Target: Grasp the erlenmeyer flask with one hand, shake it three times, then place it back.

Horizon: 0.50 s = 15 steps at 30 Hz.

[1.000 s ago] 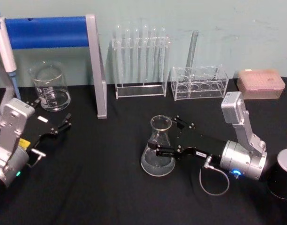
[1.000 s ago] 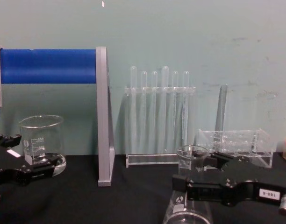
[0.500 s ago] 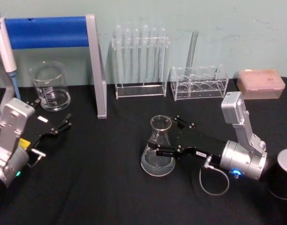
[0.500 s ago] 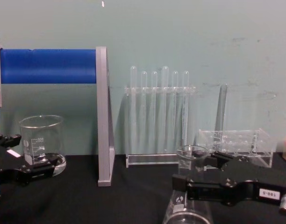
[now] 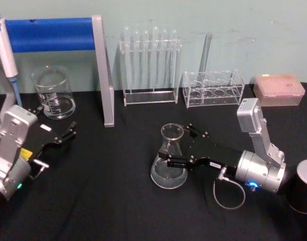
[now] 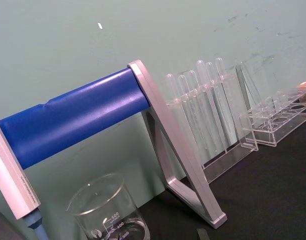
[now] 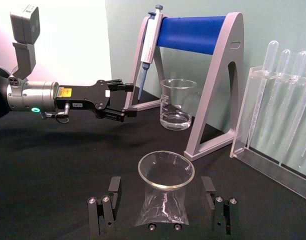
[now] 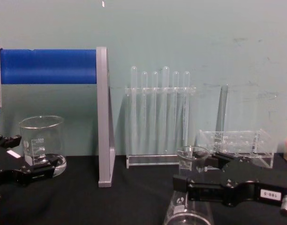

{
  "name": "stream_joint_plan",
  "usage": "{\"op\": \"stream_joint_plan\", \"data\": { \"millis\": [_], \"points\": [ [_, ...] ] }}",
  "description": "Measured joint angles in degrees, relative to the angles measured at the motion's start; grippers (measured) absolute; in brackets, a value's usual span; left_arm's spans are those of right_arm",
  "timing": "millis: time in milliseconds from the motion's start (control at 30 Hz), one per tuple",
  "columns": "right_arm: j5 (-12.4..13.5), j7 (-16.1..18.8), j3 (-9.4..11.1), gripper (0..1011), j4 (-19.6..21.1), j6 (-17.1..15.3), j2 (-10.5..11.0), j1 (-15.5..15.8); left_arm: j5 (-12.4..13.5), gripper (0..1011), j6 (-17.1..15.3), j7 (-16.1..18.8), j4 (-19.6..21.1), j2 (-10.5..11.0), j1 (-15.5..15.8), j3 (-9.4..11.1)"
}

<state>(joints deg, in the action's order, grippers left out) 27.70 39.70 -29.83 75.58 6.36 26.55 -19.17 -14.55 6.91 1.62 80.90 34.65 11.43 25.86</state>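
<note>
The erlenmeyer flask (image 5: 163, 173) stands upright on the black table (image 5: 118, 201), near the middle and a little to my right. From my chest its wide base runs off the lower edge, and one black finger crosses in front of its neck. There is a sheen at the bottom of the glass, but I cannot tell whether it holds any liquid. It is clear and conical, with a narrow neck, a flared round rim and a small white mark low on its side.

My right gripper (image 5: 179, 145) reaches in from the right, low over the table, and straddles the flask at the neck. In my right wrist view the fingers (image 7: 114, 186) are spread, with a gap to the glass on each side, so nothing is clamped.

My left gripper (image 5: 55, 122) hangs over the left of the table with its fingers apart and nothing between them, just in front of the squat beaker (image 5: 54, 93).

Along the back wall are a grey stand with a blue bar (image 5: 101, 70), a pipette (image 5: 5, 47) hanging at its left end, a tall rack of test tubes (image 5: 149, 60), a low clear rack (image 5: 213, 89) with one tube in it, and a pink box (image 5: 279, 89). All of these are well apart from the flask, and nothing lies between it and my gripper.
</note>
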Motion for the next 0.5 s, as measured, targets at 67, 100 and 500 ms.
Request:
{"op": "stream_joint_plan", "data": {
  "millis": [67,100,500],
  "points": [
    [0.01,0.01,0.00,1000,0.00,0.01,0.00,0.00,0.00,1001,0.00,0.00,0.00,0.00,0.00,0.00],
    [0.01,0.01,0.00,1000,0.00,0.01,0.00,0.00,0.00,1001,0.00,0.00,0.00,0.00,0.00,0.00],
    [0.02,0.03,0.00,715,0.00,0.02,0.00,0.00,0.00,1001,0.00,0.00,0.00,0.00,0.00,0.00]
  ]
}}
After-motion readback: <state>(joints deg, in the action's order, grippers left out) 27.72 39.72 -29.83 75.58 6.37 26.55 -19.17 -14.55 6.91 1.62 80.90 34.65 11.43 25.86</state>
